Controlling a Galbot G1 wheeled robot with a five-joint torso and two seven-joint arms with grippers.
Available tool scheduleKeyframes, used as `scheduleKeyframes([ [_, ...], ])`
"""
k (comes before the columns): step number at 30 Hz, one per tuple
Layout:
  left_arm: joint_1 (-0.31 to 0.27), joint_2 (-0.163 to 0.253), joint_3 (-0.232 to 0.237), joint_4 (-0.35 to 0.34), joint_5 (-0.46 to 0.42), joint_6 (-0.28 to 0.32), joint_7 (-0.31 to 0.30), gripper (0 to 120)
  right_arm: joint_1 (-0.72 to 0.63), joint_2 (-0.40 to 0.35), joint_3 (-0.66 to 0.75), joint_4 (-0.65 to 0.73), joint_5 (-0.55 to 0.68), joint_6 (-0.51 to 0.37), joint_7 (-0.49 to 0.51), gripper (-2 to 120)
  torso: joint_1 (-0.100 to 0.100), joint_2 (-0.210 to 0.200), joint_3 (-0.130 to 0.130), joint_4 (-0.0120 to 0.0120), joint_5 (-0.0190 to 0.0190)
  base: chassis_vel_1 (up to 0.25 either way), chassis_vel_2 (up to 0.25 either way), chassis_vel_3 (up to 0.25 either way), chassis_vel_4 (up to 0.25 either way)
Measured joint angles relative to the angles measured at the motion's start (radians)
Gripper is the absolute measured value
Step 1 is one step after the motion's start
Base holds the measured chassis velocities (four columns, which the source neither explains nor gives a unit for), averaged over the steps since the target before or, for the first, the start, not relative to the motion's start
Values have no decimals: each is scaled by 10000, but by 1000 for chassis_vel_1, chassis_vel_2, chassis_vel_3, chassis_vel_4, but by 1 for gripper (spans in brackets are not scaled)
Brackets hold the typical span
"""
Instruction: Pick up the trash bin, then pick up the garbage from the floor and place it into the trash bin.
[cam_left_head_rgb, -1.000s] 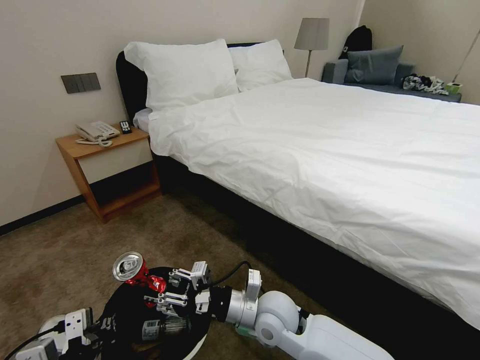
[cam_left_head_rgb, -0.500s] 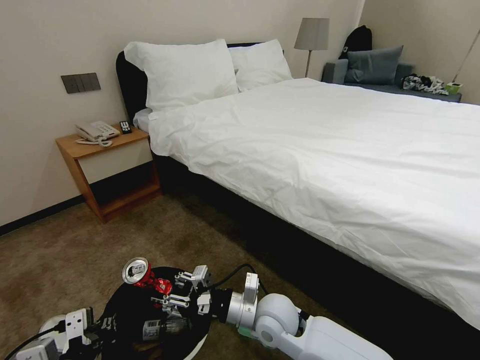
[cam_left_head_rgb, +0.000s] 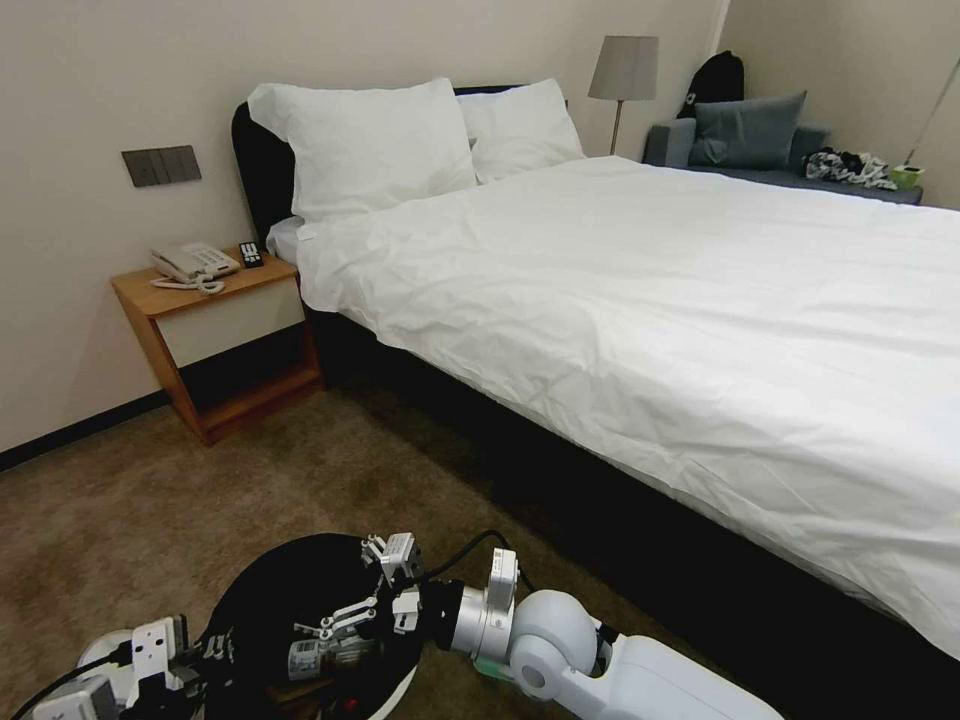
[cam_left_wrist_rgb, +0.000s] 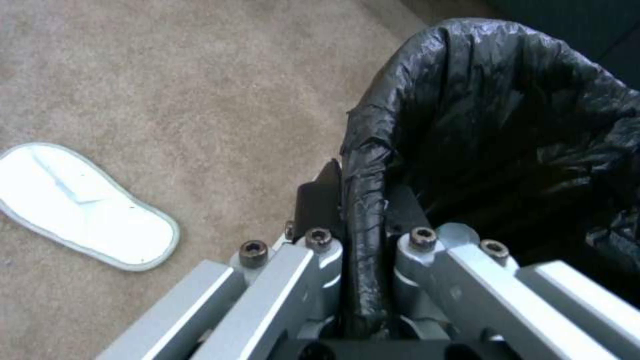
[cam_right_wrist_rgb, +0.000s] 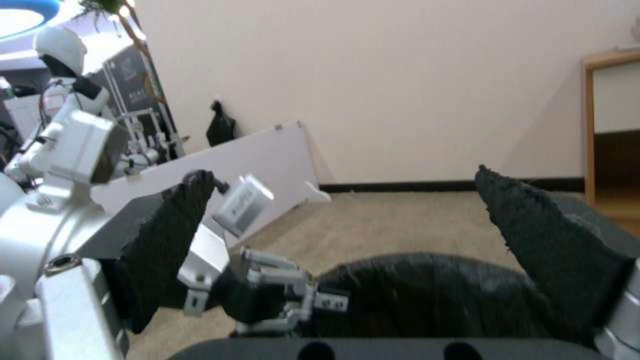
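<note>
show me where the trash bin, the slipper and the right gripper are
trash bin (cam_left_wrist_rgb: 467, 100), left wrist view, on the black bag lining its inner wall
slipper (cam_left_wrist_rgb: 80, 205), left wrist view, on the middle of its white sole
right gripper (cam_left_head_rgb: 350, 590), head view, midway between its open fingertips

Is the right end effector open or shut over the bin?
Open: right end effector fingers spread apart, empty, above the trash bin.

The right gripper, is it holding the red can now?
No, in the head view the right gripper hangs open and empty over the mouth of the trash bin.
</note>
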Motion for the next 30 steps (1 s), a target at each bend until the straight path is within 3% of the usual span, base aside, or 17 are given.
scheduleKeyframes([
  [5,11,0,-3,22,-1,-43,-10,4,6,32,266,239,26,210,-102,100,0,0,0,0,0,0,0,0,0],
  [13,55,75,-31,48,-11,-91,-11,4,-228,-96,1950,536,201,388,191,100,0,0,0,2,0,0,0,0,0],
  [17,91,16,-60,61,-14,-158,18,4,-1385,-546,3680,834,-172,358,1391,100,0,0,0,-1,3,0,0,0,0],
  [30,132,-14,-14,-29,36,-201,29,4,-4589,-1152,5693,1956,-1051,-458,2396,100,0,0,-2,0,2,0,0,0,0],
])
